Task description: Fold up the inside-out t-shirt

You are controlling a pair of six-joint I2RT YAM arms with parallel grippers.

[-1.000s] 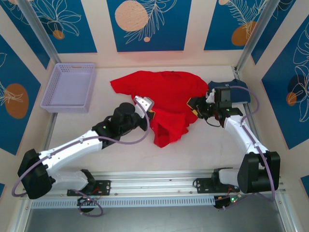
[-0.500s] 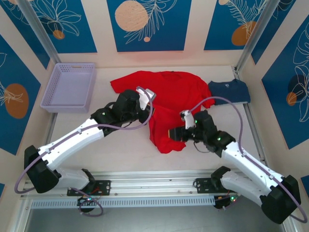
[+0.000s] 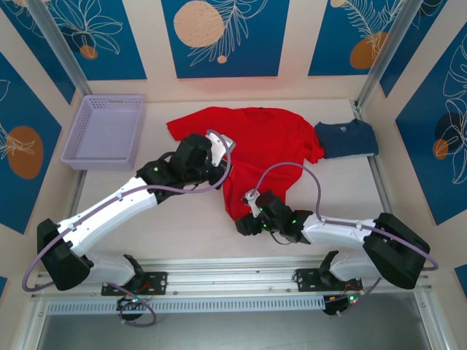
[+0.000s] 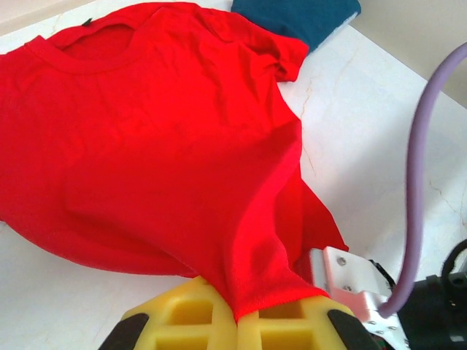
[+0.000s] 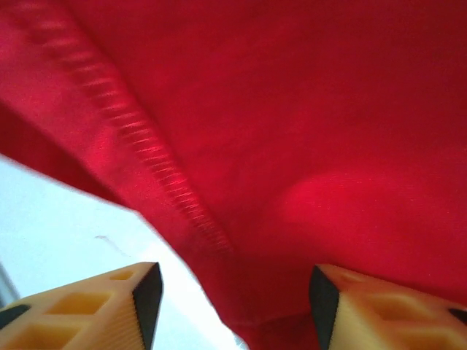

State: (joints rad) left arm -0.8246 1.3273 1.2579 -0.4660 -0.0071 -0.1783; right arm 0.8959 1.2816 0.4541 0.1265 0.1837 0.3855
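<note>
The inside-out t-shirt [image 3: 266, 142] is bright red and lies half spread in the table's middle, collar to the far side, its lower part bunched into a hanging fold. My left gripper [image 3: 222, 145] is shut on a hem edge of the t-shirt [image 4: 168, 124]; the cloth runs out from between the closed yellow fingers [image 4: 182, 324]. My right gripper [image 3: 243, 224] sits low at the near bottom corner of the shirt. In the right wrist view this gripper [image 5: 233, 295] is open, and red cloth [image 5: 292, 131] with a stitched seam lies in front of and between the fingertips.
A folded navy t-shirt [image 3: 347, 138] lies at the far right, beside the red sleeve; it also shows as a navy t-shirt [image 4: 295, 18] in the left wrist view. A lavender basket [image 3: 104, 131] stands at the far left. Bare table [image 3: 168, 226] lies near the front left.
My right arm swung from beside the navy t-shirt to the near bottom corner of the red shirt, jaws a little wider. My left gripper held its cloth edge in about the same place.
</note>
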